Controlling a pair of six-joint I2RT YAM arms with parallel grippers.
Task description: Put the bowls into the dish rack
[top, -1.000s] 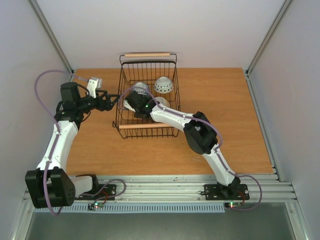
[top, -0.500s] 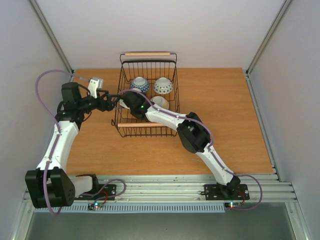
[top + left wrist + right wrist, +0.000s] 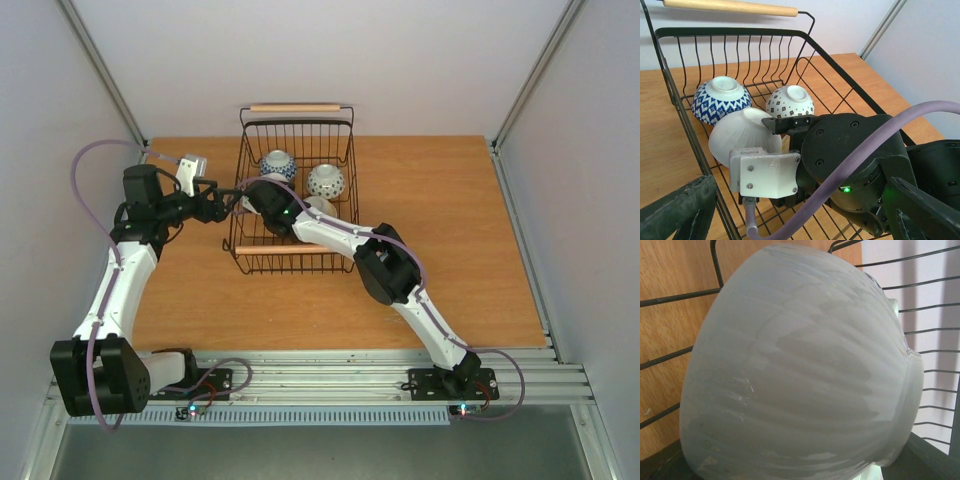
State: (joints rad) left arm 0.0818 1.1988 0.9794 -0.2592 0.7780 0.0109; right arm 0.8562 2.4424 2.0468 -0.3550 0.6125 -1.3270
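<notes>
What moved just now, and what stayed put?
The right gripper, holding the white bowl, slid a bit toward the back inside the dish rack. The left gripper stayed open beside the rack. The blue bowl shifted a little back and the dotted bowl a little to the front.

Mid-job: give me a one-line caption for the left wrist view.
Right claw holding a white ribbed bowl tilted inside the dish rack, beside an upturned blue bowl and dotted bowl.
</notes>
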